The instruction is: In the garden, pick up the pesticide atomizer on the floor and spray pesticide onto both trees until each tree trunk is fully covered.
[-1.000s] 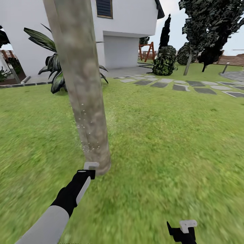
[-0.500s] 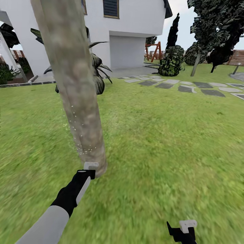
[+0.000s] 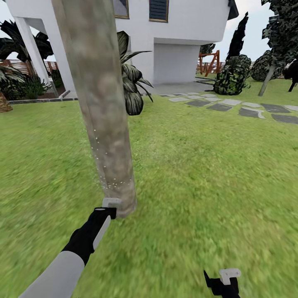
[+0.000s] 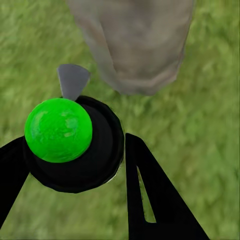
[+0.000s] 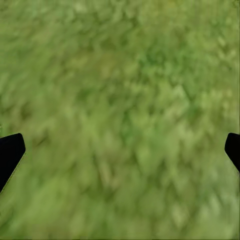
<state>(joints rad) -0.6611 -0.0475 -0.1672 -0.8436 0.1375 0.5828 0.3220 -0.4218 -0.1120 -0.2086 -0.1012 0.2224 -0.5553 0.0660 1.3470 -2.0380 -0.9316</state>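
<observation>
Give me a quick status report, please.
Left gripper shut on atomizer, beside tree trunk. Right gripper open over grass. Pesticide specks low on trunk.

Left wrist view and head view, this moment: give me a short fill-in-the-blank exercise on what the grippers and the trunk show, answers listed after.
1. The left gripper is shut on a dark round object with a bright ____ top.
2. Whitish specks of pesticide dot the ____ part of the tree trunk.
3. The right gripper has its fingers spread wide over the ____.
4. Behind the trunk stands a ____ house.

Missing words: green; lower; grass; white
</observation>
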